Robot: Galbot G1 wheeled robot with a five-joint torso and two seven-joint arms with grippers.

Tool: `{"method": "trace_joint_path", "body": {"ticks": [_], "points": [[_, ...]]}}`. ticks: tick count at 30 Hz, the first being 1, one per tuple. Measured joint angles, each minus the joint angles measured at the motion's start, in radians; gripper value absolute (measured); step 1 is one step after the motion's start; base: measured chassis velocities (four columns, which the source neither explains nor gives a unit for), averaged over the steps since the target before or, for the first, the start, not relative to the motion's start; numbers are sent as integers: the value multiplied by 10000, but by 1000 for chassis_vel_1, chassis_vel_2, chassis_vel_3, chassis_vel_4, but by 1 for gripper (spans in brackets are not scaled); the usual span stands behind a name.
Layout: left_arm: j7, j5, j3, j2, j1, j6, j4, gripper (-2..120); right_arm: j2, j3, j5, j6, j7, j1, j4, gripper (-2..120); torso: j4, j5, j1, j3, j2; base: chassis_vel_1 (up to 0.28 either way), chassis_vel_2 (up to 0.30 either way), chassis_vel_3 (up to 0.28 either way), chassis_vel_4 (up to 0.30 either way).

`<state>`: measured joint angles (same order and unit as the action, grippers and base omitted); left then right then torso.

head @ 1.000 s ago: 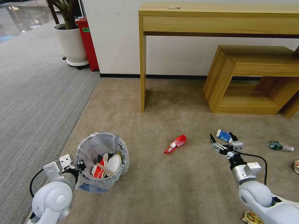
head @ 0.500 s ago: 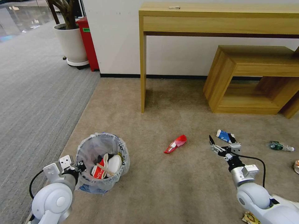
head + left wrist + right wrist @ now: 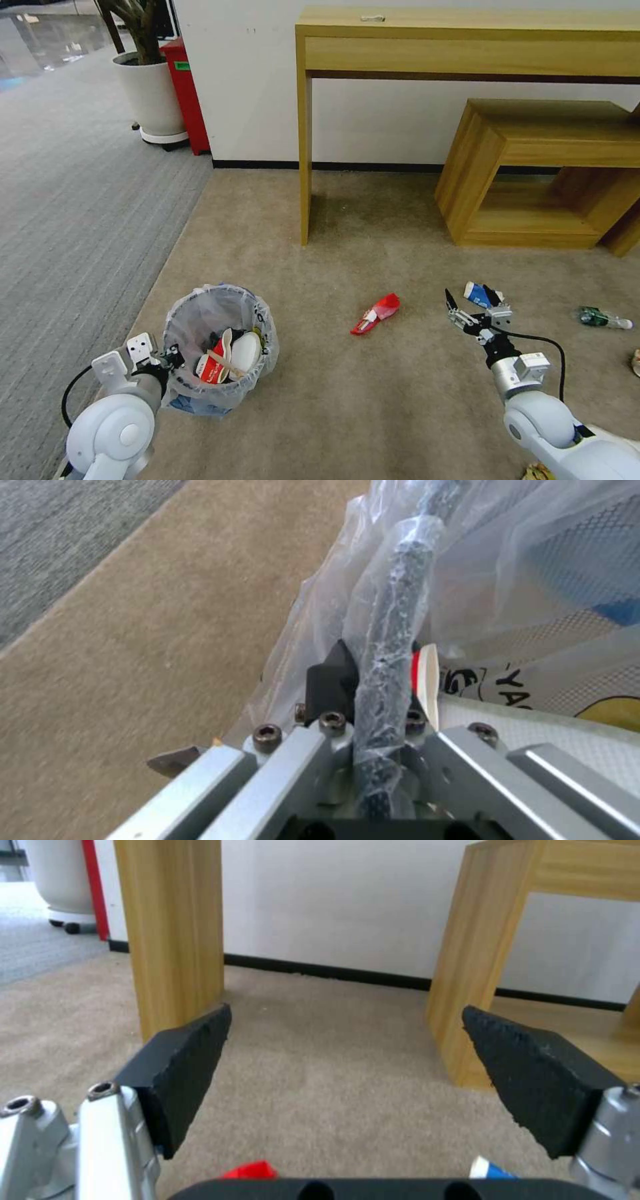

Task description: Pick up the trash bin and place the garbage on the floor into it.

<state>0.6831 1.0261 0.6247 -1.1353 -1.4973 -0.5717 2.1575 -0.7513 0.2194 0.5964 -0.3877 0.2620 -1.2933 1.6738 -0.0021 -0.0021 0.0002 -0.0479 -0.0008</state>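
The trash bin [image 3: 220, 347], lined with a crinkled clear bag, holds a white slipper and a red cup. My left gripper [image 3: 170, 357] is shut on its near rim; in the left wrist view the gripper [image 3: 380, 672] pinches the bag-wrapped rim [image 3: 393, 630]. On the beige floor [image 3: 373, 393] lie a red plastic wrapper [image 3: 375, 313], a blue-white cup [image 3: 477, 293] and a small bottle [image 3: 600, 319]. My right gripper [image 3: 470, 303] hangs open just in front of the blue-white cup. In the right wrist view the gripper [image 3: 347, 1012] is open, with the red wrapper [image 3: 250, 1170] and blue-white cup [image 3: 490, 1170] below.
A tall wooden desk [image 3: 467, 40] stands against the wall with its leg [image 3: 305, 153] ahead of the red wrapper and the cup, and a low wooden bench [image 3: 533, 167] lies to the right. A yellow wrapper [image 3: 537, 472] lies by my right arm. Grey ribbed carpet [image 3: 73, 200] and a potted plant [image 3: 150, 93] are at left.
The whole picture has slid down a little, so the camera moved. My right gripper has drifted slightly left, still open. The left gripper still grips the bin rim.
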Motion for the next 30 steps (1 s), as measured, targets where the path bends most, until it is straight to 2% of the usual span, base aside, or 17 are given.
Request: {"method": "trace_joint_path", "body": {"ticks": [17, 30], "points": [[-37, -38, -15, 11, -21, 32, 41, 0, 5, 17, -54, 16, 3, -52, 109, 83, 0, 0, -1, 1, 0, -85, 90, 90, -89], [-68, -70, 6, -16, -62, 53, 55, 0, -14, 51, -118, 40, 9, -98, 108, 81, 1, 1, 0, 0, 0, -132, 129, 139, -137]]}}
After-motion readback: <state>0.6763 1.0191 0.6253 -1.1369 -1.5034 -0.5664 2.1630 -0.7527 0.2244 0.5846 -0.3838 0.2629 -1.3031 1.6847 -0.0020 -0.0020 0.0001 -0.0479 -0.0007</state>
